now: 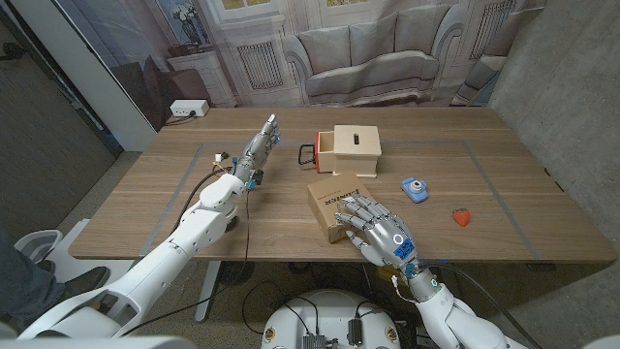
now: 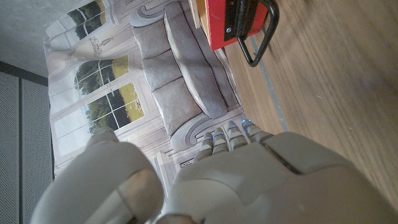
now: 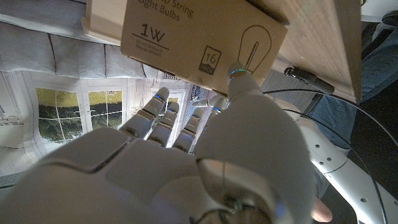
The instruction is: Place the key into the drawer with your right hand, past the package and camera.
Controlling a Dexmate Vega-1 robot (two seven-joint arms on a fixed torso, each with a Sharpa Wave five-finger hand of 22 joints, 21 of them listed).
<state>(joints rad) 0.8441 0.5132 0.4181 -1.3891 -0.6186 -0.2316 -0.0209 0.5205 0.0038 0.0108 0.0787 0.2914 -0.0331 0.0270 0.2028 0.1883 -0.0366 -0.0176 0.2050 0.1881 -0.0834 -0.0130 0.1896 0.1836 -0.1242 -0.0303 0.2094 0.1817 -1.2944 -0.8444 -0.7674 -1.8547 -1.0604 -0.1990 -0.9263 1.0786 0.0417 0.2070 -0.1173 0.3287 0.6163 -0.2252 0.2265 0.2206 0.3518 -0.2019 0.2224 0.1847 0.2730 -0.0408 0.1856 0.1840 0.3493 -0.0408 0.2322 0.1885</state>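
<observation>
A small red key [image 1: 463, 217] lies on the table at the right, apart from both hands. Left of it sits a blue toy camera [image 1: 415, 189]. The cardboard light-bulb package [image 1: 332, 201] [image 3: 199, 37] lies mid-table. My right hand [image 1: 379, 231] [image 3: 186, 162] hovers at the package's near right end, fingers spread and holding nothing. Behind the package stands the wooden drawer box [image 1: 356, 148], its red front [image 1: 321, 155] [image 2: 233, 22] and black handle [image 2: 261, 37] facing left. My left hand [image 1: 257, 150] [image 2: 205, 180] stretches its fingers out left of the drawer, holding nothing.
A white socket box [image 1: 187, 109] sits at the table's back left corner. Tape lines [image 1: 484, 160] mark a rectangle on the tabletop. A person's leg in jeans [image 1: 19, 271] shows at the lower left, off the table. A printed sofa backdrop hangs behind.
</observation>
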